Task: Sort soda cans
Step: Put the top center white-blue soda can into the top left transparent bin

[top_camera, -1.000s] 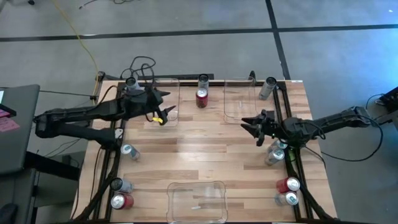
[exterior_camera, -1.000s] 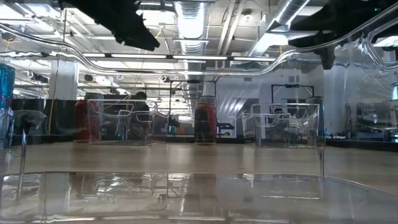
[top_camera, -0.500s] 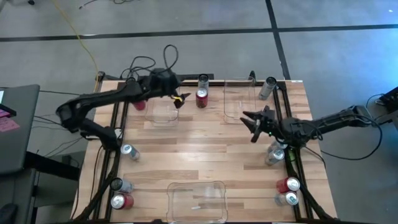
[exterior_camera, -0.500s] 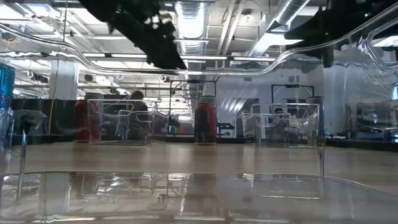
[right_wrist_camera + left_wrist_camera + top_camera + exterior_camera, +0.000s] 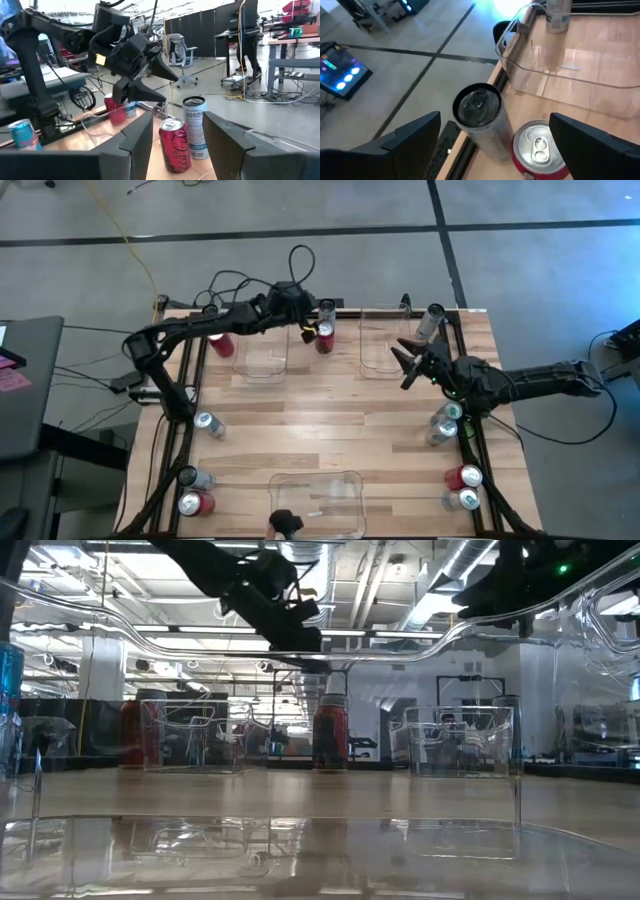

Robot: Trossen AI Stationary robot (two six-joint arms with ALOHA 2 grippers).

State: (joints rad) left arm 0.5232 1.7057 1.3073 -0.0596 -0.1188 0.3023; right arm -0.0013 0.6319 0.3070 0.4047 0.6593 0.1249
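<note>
Soda cans are mostly unsorted, still scattered along the table (image 5: 330, 405) edges. Back edge between the two far bins: a red can (image 5: 324, 338) with a tall grey can (image 5: 327, 310) just behind it; the left wrist view shows both standing upright, side by side. Another red can (image 5: 222, 343) sits just left of the far-left bin (image 5: 262, 345); whether it is inside or outside that bin cannot be told from above. Far-right bin (image 5: 385, 340) and near bin (image 5: 317, 502) look empty. Left edge: one silver can (image 5: 209, 423) mid-table, plus a grey can (image 5: 193, 478) and a red one (image 5: 196, 503) near the front corner. Right edge: a can (image 5: 431, 322) at the back corner, two silver cans (image 5: 443, 423) mid-edge, a red one (image 5: 463, 477) and a silver one (image 5: 461, 499) at the front. Left gripper (image 5: 306, 323) hovers over the back-edge pair, fingers spread wide, holding nothing. Right gripper (image 5: 408, 363) hangs above the far-right bin, fingers parted, also empty. Judgement: early stage, at most one can placed, nearly everything left to do.
</note>
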